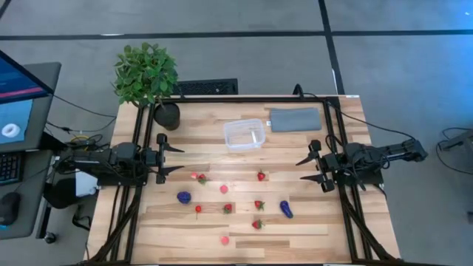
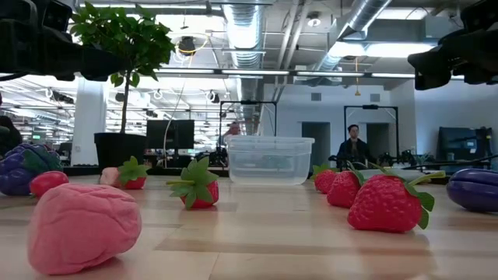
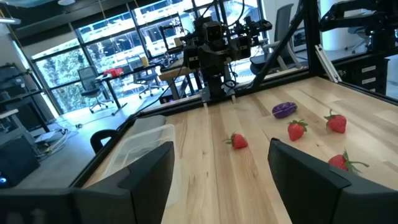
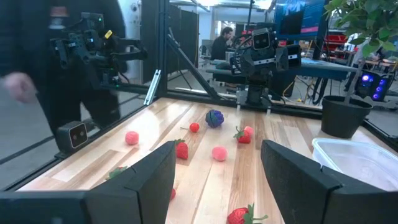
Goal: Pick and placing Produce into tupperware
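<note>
The clear tupperware (image 1: 244, 134) stands on the wooden table toward its far edge, with nothing in it. The produce lies scattered on the near half: strawberries (image 1: 261, 176), pink pieces (image 1: 224, 189), and two purple pieces (image 1: 183, 197) (image 1: 286, 210). My left gripper (image 1: 179, 159) is open at the table's left edge, pointing level toward the right. At the right edge my right gripper (image 1: 301, 170) is open too, pointing level toward the left. Both hang above the table, apart from everything.
A flat grey pad (image 1: 294, 120) lies right of the tupperware. A potted plant (image 1: 148, 77) stands at the far left corner. A black frame (image 1: 244, 100) runs along the table's edges. A person (image 4: 37, 62) stands beyond the near side.
</note>
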